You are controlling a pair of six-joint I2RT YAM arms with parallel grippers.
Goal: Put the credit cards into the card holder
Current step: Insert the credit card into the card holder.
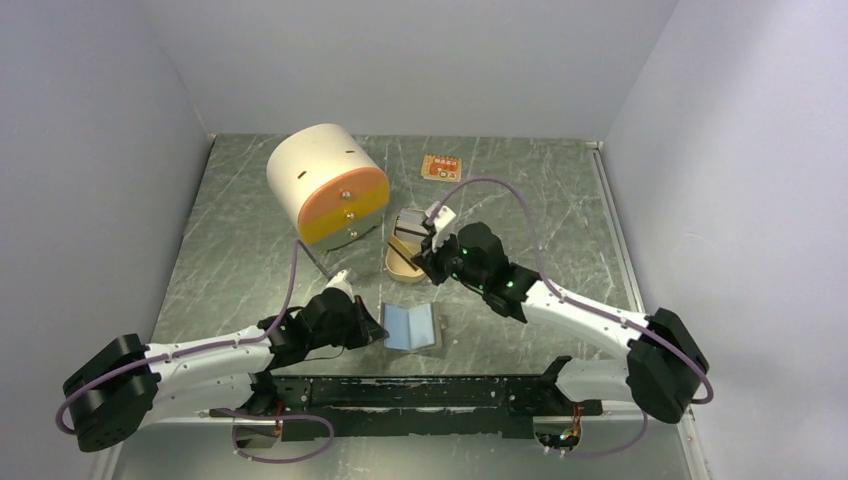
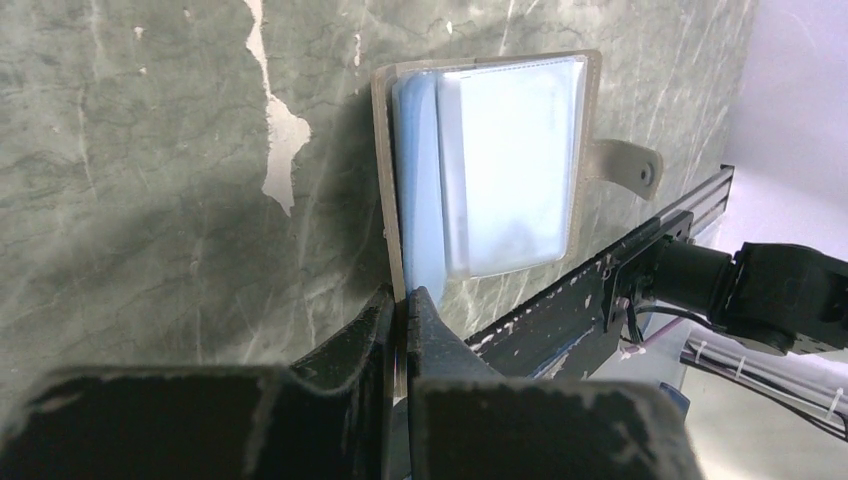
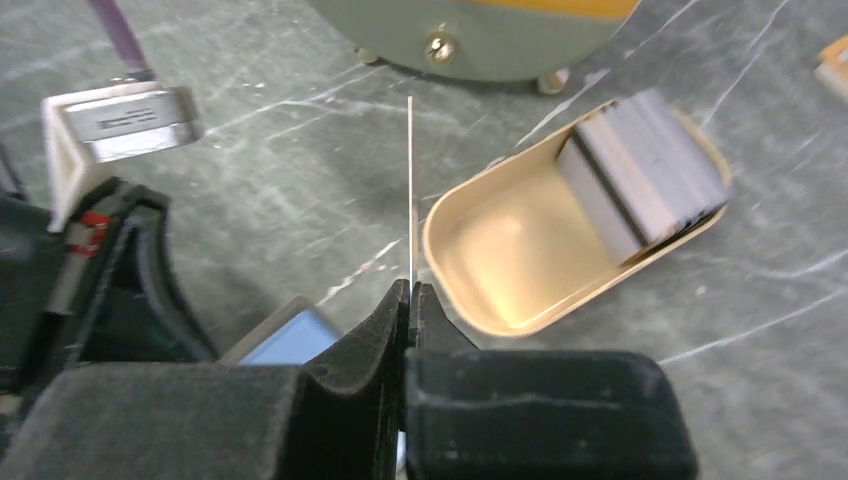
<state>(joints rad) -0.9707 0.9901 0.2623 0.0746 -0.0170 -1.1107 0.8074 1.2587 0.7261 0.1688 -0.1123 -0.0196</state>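
Left fingers [image 2: 362, 332] clamp the card holder [image 2: 510, 170]; right fingers [image 3: 377, 325] pinch 1 thin card [image 3: 411, 190].

The left edge of the card holder [image 1: 412, 327] is taken by the left hand [image 2: 404, 298]. Just behind the holder stand the tan tin [image 1: 400, 268] and the right hand [image 3: 411, 292], pinching 1 credit card [image 3: 410, 190]. The drum [image 1: 328, 195] looms behind-left. The table [image 1: 590, 230] behind-right lies bare.

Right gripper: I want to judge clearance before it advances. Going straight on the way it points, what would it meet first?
Probably the round box, with the credit card in the right gripper touching first. Depth is unclear.
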